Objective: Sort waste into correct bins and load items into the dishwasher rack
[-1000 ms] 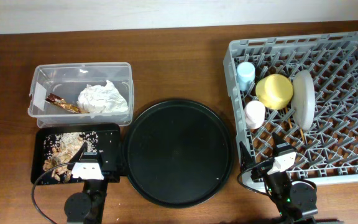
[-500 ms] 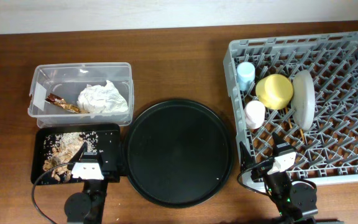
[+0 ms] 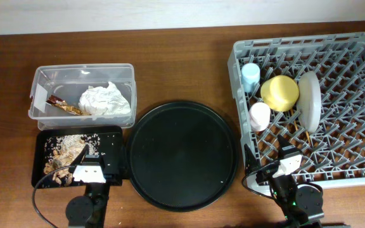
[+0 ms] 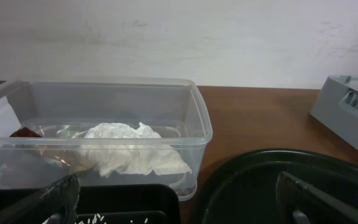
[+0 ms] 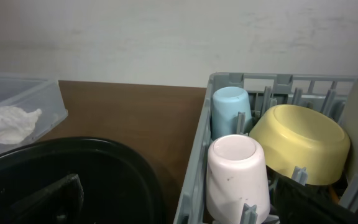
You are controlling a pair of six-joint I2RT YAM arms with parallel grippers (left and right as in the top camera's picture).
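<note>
The clear tub (image 3: 43, 79) holds the white napkin (image 3: 106, 101) and the brown-and-gold wrapper (image 3: 64, 104). Tan food scraps (image 3: 61, 156) lie in the shallow black tray (image 3: 109, 140). The grey dishwasher rack (image 3: 353, 60) holds the light-blue cup (image 3: 250, 76), pink cup (image 3: 259, 116), yellow bowl (image 3: 279, 92) and white plate (image 3: 308, 100) on edge; a bit of chopstick (image 3: 310, 135) shows below the plate. My left gripper (image 4: 179, 208) hangs open over the black tray's near right corner. My right gripper (image 5: 182, 205) is open at the rack's front left corner, facing the pink cup (image 5: 235, 174).
A big round black tray (image 3: 182, 155) lies between the bins and the rack. Both arm bases sit at the table's front edge. A pale wall runs along the back.
</note>
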